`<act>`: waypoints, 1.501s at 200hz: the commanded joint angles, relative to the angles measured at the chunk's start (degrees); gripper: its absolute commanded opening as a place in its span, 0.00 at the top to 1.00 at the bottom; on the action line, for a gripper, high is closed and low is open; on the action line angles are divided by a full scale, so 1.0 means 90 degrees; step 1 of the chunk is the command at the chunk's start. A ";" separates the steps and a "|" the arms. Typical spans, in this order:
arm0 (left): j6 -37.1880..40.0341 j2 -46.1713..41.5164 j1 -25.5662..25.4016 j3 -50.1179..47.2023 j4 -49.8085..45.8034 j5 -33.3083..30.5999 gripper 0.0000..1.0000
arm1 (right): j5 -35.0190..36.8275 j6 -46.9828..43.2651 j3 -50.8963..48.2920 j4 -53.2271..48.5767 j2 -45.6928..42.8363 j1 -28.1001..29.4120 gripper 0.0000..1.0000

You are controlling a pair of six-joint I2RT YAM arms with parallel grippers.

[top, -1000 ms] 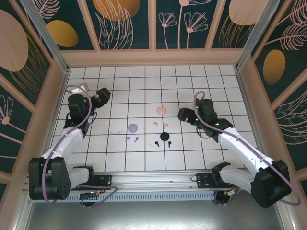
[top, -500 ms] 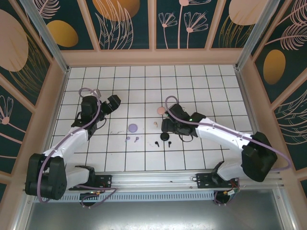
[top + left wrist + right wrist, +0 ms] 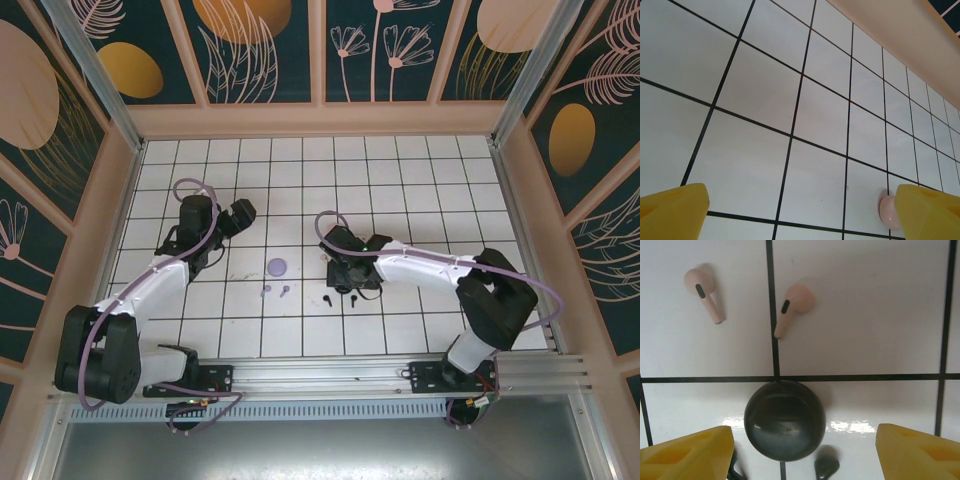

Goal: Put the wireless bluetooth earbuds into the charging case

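Note:
My right gripper point(image 3: 802, 456) is open and hangs over the round black charging case point(image 3: 784, 420), one yellow finger point(image 3: 690, 455) on each side, touching nothing. Two pale pink earbuds point(image 3: 705, 287) point(image 3: 795, 302) lie just beyond the case. A black earbud point(image 3: 826, 466) lies near it, and part of another shows by the left finger. From above, the right gripper point(image 3: 344, 278) is at mid table, with two black earbuds point(image 3: 326, 298) in front of it. The lilac case point(image 3: 277, 267) and two lilac earbuds point(image 3: 265, 292) lie to its left. My left gripper point(image 3: 243, 213) is open and empty.
A pale pink case point(image 3: 888, 211) peeks out beside the left gripper's right finger point(image 3: 930, 210). White tiles with black lines cover the floor point(image 3: 420, 180). Wooden walls point(image 3: 320, 120) with patterned panels close it in at the back and sides.
The right arm has swung left and stretched out from the right side to hang over the black case, its jaws a little narrower. The left gripper has drifted slightly right.

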 commanded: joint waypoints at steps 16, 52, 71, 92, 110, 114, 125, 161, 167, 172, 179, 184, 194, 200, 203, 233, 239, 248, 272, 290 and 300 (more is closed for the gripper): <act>0.0246 0.0137 -0.0031 0.0200 -0.0154 -0.0089 0.05 | 0.0065 0.0140 0.0346 0.0009 0.0393 0.0132 0.28; 0.0301 0.0133 -0.0031 0.0225 -0.0164 -0.0086 0.04 | 0.0075 0.0149 0.0419 0.0028 0.0621 0.0176 0.29; 0.0337 0.0125 -0.0031 0.0229 -0.0165 -0.0065 0.04 | 0.0072 0.0167 0.0397 0.0067 0.0694 0.0176 0.29; 0.0377 0.0130 -0.0029 0.0239 -0.0166 -0.0069 0.04 | 0.0071 0.0196 0.0364 0.0116 0.0764 0.0176 0.30; 0.0398 0.0128 -0.0028 0.0248 -0.0164 -0.0067 0.04 | 0.0080 0.0232 0.0326 0.0169 0.0840 0.0182 0.31; 0.0406 0.0129 -0.0028 0.0249 -0.0164 -0.0059 0.04 | 0.0084 0.0235 0.0316 0.0190 0.0854 0.0179 0.31; 0.0411 0.0133 -0.0029 0.0244 -0.0154 -0.0055 0.04 | 0.0085 0.0255 0.0290 0.0230 0.0889 0.0185 0.32; 0.0433 0.0153 -0.0030 0.0220 -0.0127 -0.0029 0.04 | 0.0075 0.0297 0.0264 0.0332 0.1041 0.0186 0.34; 0.0440 0.0152 -0.0031 0.0210 -0.0125 -0.0029 0.04 | 0.0075 0.0299 0.0257 0.0341 0.1068 0.0186 0.34; 0.0445 0.0152 -0.0025 0.0210 -0.0125 -0.0028 0.04 | 0.0075 0.0303 0.0243 0.0351 0.1068 0.0195 0.35; 0.0455 0.0148 -0.0023 0.0204 -0.0120 -0.0030 0.04 | 0.0085 0.0334 0.0233 0.0367 0.1083 0.0195 0.35; 0.0467 0.0147 -0.0030 0.0200 -0.0116 -0.0030 0.04 | 0.0092 0.0332 0.0229 0.0380 0.1082 0.0195 0.35; 0.0477 0.0151 -0.0026 0.0190 -0.0115 -0.0030 0.04 | 0.0104 0.0352 0.0210 0.0398 0.1100 0.0194 0.35; 0.0485 0.0145 -0.0023 0.0193 -0.0115 -0.0030 0.04 | 0.0122 0.0361 0.0206 0.0404 0.1114 0.0190 0.35; 0.0487 0.0144 -0.0026 0.0190 -0.0108 -0.0025 0.04 | 0.0131 0.0370 0.0202 0.0410 0.1115 0.0195 0.35; 0.0515 0.0153 -0.0029 0.0161 -0.0095 0.0016 0.04 | 0.0163 0.0396 0.0208 0.0444 0.1156 0.0195 0.38; 0.0516 0.0142 -0.0030 0.0161 -0.0086 0.0028 0.04 | 0.0154 0.0384 0.0210 0.0452 0.1158 0.0195 0.39; 0.0508 0.0121 -0.0030 0.0143 -0.0069 0.0049 0.03 | 0.0143 0.0375 0.0215 0.0463 0.1155 0.0195 0.42; 0.0474 0.0052 -0.0023 0.0122 -0.0061 0.0183 0.02 | 0.0124 0.0355 0.0217 0.0479 0.1104 0.0195 0.49; 0.0282 0.0002 -0.0031 0.0184 -0.0203 0.0291 0.01 | 0.0120 0.0362 0.0194 0.0487 0.0997 0.0195 0.55; 0.0130 -0.0044 -0.0029 0.0195 -0.0284 0.0404 0.01 | 0.0118 0.0375 0.0184 0.0483 0.0899 0.0195 0.57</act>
